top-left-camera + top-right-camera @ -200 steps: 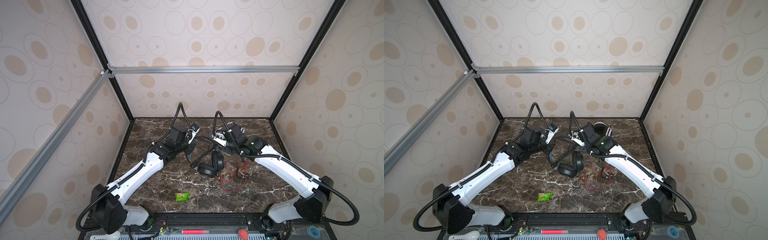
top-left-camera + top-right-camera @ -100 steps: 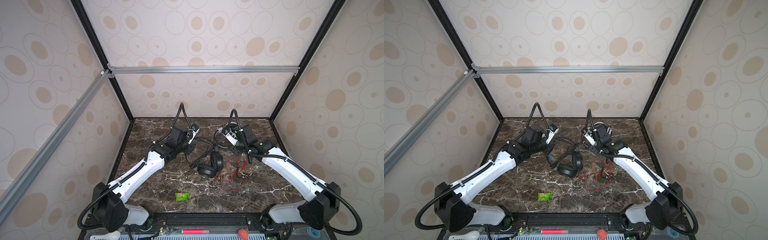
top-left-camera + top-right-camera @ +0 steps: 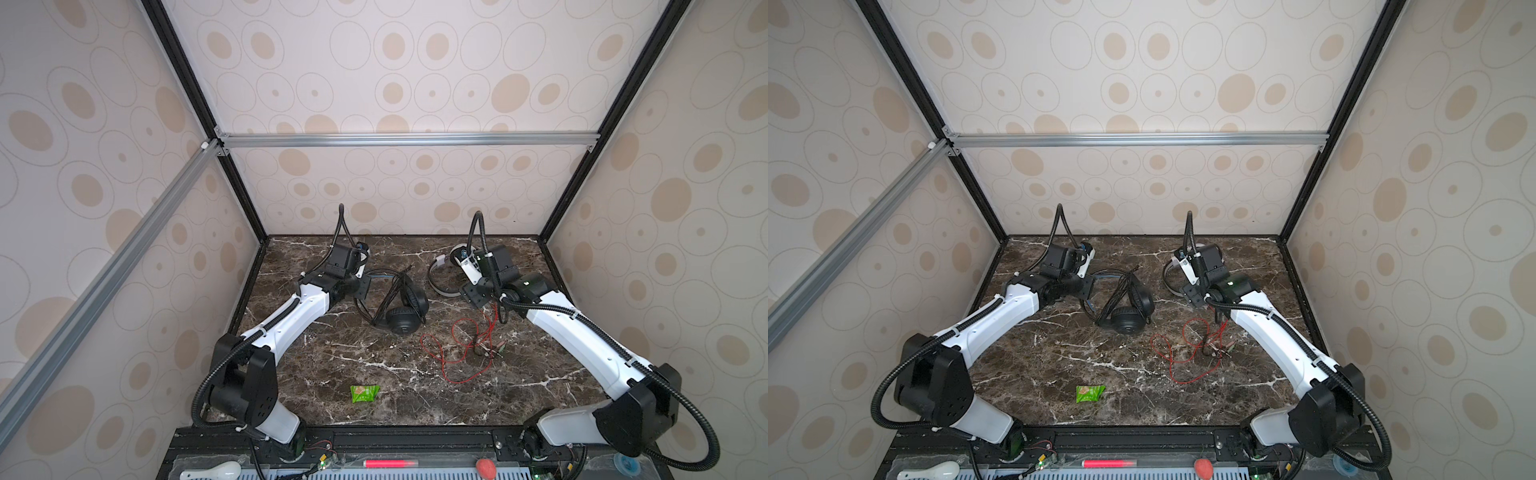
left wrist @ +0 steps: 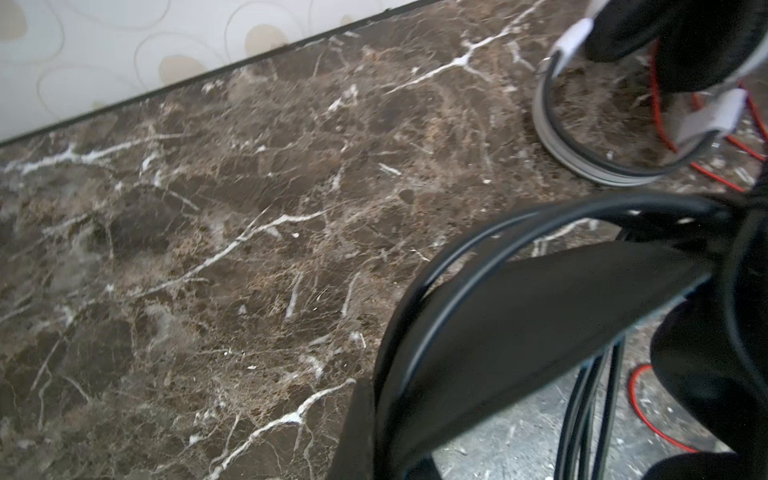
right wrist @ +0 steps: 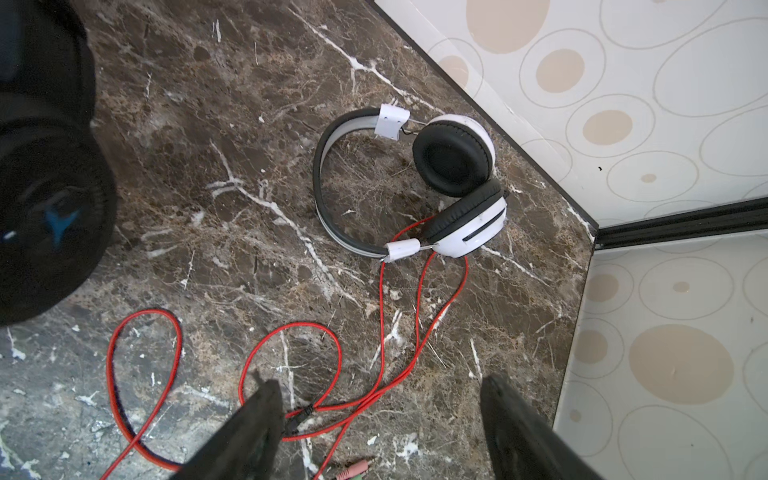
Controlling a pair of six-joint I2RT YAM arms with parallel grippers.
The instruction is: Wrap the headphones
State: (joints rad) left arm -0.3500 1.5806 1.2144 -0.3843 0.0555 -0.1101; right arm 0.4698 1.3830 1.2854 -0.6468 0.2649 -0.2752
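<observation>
1. Black headphones (image 3: 402, 322): I saw them lying left of centre, toward the back of the tabletop (image 3: 324, 374). The two round black cups rested against each other on the dark marble. In the right wrist view one ear cup (image 5: 58, 224) bore a blue mark. The thin headband arched toward the left arm, with a broad inner strap beneath it. Several strands of thin black cable (image 3: 390, 296) ran across the band and cups.

2. Left gripper (image 3: 362, 286): its jaws were pressed together on the headband of the black headphones.

3. White headphones (image 5: 453, 162): they lay near the back right corner, well apart from the black pair. In both top views the right arm hid part of them. The shells were glossy white, the cushions black, and the band grey and black with white end pieces. One cushion faced upward, and the other cup stood on edge, touching it.

4. Red cable (image 5: 291, 324): it left the white headphones and sprawled in loose loops over the tabletop, ending in pink and green plugs (image 5: 353, 473).

5. Right gripper (image 5: 386, 430): its jaws were spread wide and held nothing. It hovered above the red cable loops, apart from the white headphones.
</observation>
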